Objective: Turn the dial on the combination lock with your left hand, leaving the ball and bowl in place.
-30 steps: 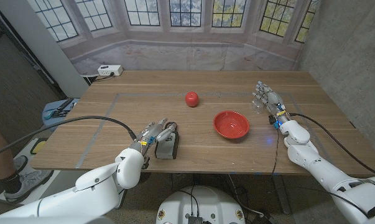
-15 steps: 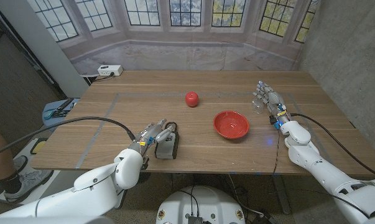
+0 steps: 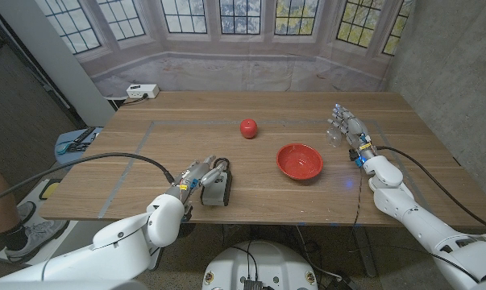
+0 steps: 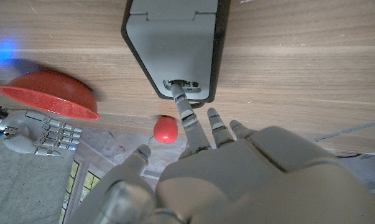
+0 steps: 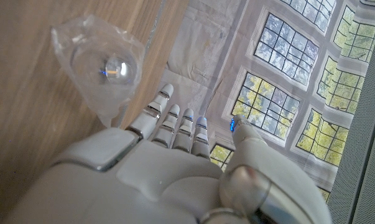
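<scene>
The combination lock point(image 3: 216, 188) stands near the tabletop's point(image 3: 146, 153) front edge, a stiff metal block, probably heavy enough to stay put. The left hand point(image 3: 196, 176) holds nothing, one fingertip point(image 4: 177, 94) touching its small dial strip, the place to work; the right hand point(image 3: 348, 129) rests unclenched, away from the red bowl point(image 3: 299, 161) and ball point(image 3: 248, 127)

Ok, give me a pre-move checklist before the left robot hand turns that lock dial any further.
1. Left robot hand at the combination lock: ok; it is against the lock's left side.
2. Fingertip on the dial strip: ok; the left wrist view shows one finger reaching the strip at the lock's end.
3. Dial numbers readable: cannot tell, too small.
4. Red ball clear of the move: ok; it sits apart, farther back on the table.
5. Red bowl clear: ok; it sits to the lock's right, apart from it.
6. Right robot hand out of the way: ok; open, beside a clear plastic piece at the far right.
</scene>
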